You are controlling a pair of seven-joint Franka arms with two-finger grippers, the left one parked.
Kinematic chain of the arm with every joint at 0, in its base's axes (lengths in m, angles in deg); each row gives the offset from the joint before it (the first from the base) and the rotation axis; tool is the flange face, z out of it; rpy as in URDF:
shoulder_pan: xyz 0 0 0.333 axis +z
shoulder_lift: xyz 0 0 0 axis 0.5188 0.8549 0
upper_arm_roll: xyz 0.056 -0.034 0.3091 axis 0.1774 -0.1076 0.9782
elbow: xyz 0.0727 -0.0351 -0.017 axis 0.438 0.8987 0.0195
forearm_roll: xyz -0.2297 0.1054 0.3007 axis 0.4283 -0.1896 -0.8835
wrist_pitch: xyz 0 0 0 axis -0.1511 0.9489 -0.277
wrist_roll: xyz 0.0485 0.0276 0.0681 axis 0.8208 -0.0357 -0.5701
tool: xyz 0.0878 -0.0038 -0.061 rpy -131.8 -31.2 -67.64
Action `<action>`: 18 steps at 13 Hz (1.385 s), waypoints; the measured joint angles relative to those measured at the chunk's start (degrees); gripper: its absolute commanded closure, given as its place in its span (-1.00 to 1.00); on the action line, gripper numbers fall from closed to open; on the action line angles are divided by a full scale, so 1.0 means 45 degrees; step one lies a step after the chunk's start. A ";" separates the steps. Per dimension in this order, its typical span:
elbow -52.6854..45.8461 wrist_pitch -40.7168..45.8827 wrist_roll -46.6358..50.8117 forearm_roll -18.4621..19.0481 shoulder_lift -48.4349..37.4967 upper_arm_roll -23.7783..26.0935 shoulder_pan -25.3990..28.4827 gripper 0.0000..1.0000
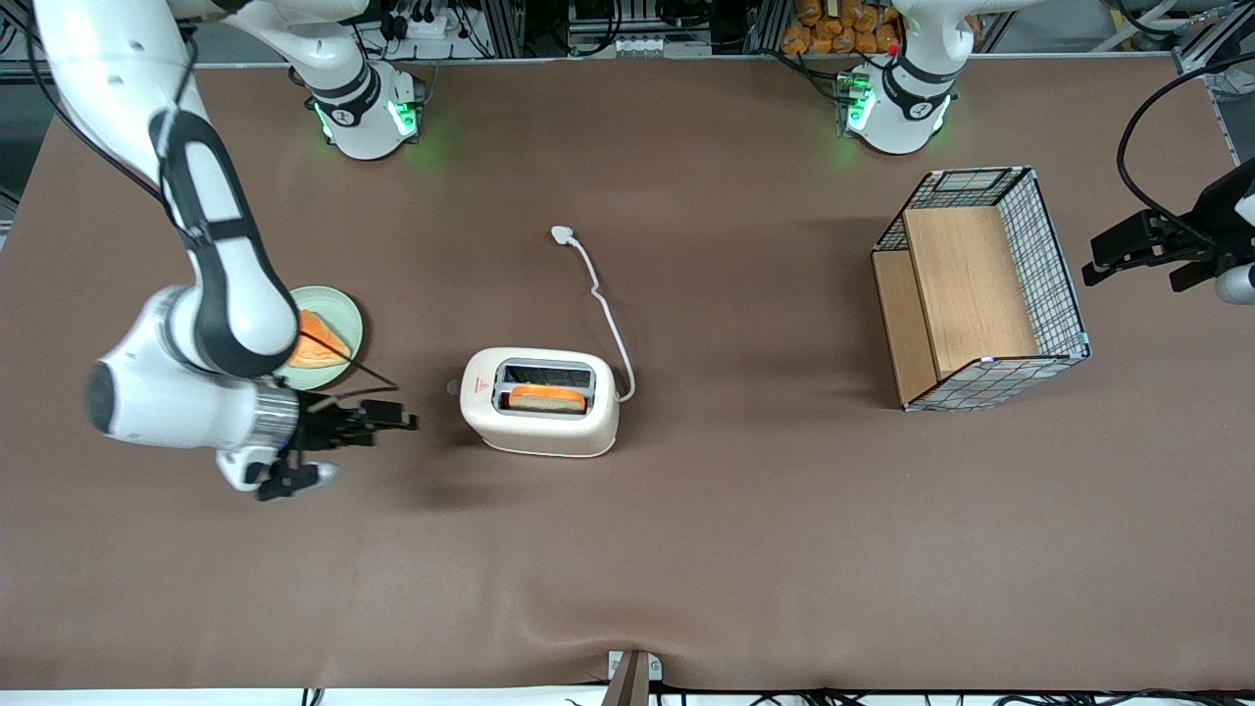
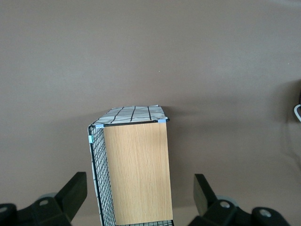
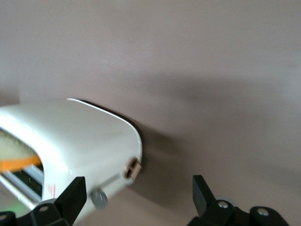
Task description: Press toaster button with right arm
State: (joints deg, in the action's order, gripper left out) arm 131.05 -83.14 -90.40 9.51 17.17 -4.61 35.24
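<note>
The cream-white toaster (image 1: 539,402) stands mid-table with a slice of toast in its nearer slot and a red triangle sticker on top. Its thin white cord (image 1: 603,304) runs away from the front camera to a plug. The small pale-grey toaster button (image 1: 453,387) sticks out of the end that faces the working arm. My right arm's gripper (image 1: 387,422) is open and empty. It hovers a short way from that end, pointing at it and not touching. In the right wrist view the toaster (image 3: 80,136) and the button (image 3: 99,198) lie close to one finger of the gripper (image 3: 136,195), and a tan lever (image 3: 132,168) shows above the button.
A pale green plate (image 1: 345,316) with orange food sits beside the right arm's forearm, farther from the front camera than the gripper. A wire basket with wooden panels (image 1: 980,289) stands toward the parked arm's end and also shows in the left wrist view (image 2: 136,169).
</note>
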 measured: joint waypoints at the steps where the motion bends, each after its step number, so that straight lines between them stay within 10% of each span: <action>1: -0.0013 0.0854 0.0000 0.0314 -0.0558 -0.0457 -0.0016 -1.00; 11: -0.0008 0.5201 0.1080 0.4924 -0.4950 -0.1738 -0.0202 -1.00; 18: -0.0064 0.6387 0.4016 0.5696 -0.6562 -0.0881 -0.1237 -1.00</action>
State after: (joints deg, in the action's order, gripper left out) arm 130.76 -54.40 -72.33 35.14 -12.36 -8.58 29.67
